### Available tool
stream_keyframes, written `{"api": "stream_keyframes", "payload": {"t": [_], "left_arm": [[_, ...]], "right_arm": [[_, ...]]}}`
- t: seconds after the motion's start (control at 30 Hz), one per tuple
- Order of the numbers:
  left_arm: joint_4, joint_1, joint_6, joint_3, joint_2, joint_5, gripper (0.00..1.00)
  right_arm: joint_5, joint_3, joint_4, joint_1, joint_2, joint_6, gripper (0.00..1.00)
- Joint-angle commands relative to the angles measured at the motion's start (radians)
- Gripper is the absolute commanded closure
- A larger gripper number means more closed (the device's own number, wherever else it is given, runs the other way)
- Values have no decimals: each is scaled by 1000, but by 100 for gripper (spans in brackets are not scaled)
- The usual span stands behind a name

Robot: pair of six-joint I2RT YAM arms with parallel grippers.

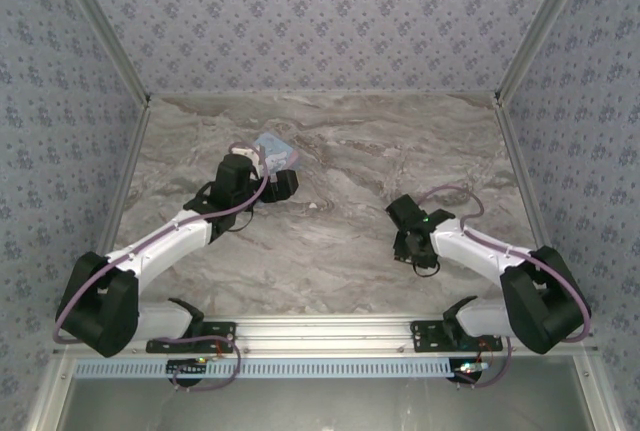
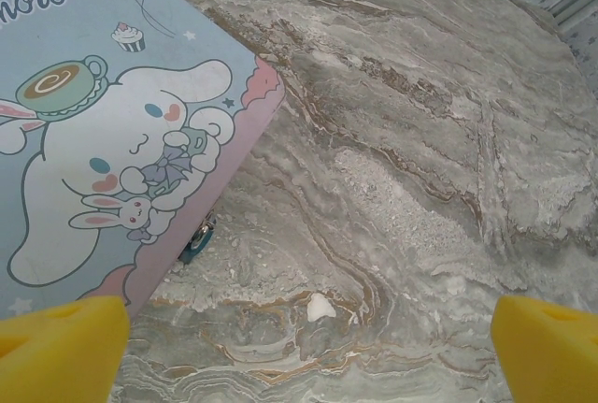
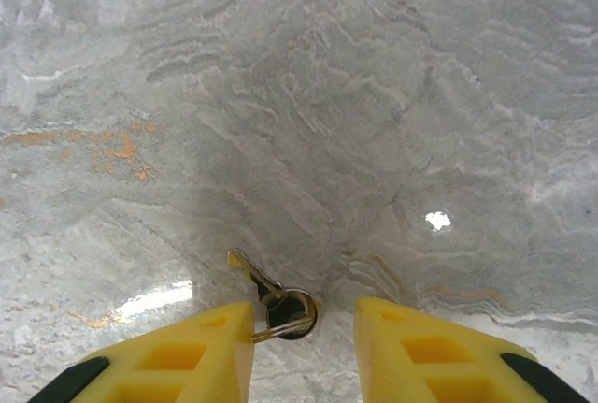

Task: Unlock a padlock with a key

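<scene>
The tiny teal-blue padlock [image 2: 196,245] hangs at the near edge of the light-blue cartoon tin [image 2: 112,122], its thin shackle through the tin's clasp. My left gripper [image 2: 308,338] hovers just in front of it, open wide, with only marble between its yellow fingertips [image 2: 65,347]. The small metal key [image 3: 254,275] lies flat on the table on a little ring [image 3: 291,312], blade pointing away to the left. My right gripper [image 3: 304,338] stands low over it, jaws partly closed around the ring. The left finger [image 3: 201,352] touches the ring's metal; the right one stands clear.
In the top view the tin [image 1: 276,151] sits left of centre on the marble table [image 1: 340,251], with the left gripper [image 1: 283,187] beside it and the right gripper [image 1: 408,241] to the right. Patterned walls close in the back and sides.
</scene>
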Motion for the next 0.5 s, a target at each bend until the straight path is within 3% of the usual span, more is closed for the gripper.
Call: {"api": "stream_keyframes", "payload": {"t": [0.0, 0.47], "left_arm": [[-9, -5, 25, 49, -17, -15, 1], [-22, -4, 34, 69, -6, -13, 1]], "right_arm": [[16, -16, -40, -5, -21, 17, 67], [-15, -41, -8, -30, -20, 4, 82]]}}
